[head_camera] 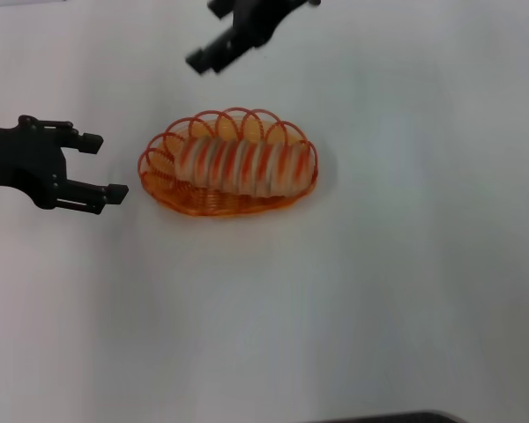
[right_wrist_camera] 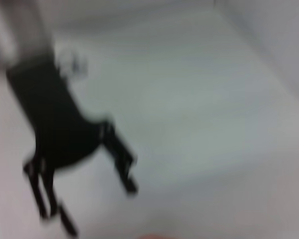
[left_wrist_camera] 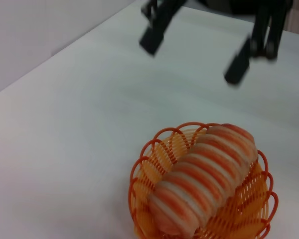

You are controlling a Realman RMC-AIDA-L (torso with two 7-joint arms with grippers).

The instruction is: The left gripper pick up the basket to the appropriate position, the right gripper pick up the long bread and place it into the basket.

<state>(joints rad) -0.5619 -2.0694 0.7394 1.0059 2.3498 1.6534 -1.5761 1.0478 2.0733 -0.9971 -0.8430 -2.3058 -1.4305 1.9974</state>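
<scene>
Black and empty, the left hand [head_camera: 106, 166] hovers at the left of the head view with its fingers spread, just beside the basket [head_camera: 213, 204] but apart from it. That orange wire basket sits mid-desk [head_camera: 397, 291] and holds the long bread [head_camera: 245, 165], lying lengthwise inside its rim. Behind it the right hand [head_camera: 213, 53] hangs raised, fingers parted, gripping nothing. Judging by this, both placements look done and only pulling the arms away remains

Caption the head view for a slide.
Long bread lies in the basket; left gripper open beside it, right gripper above, both apart from it.
</scene>
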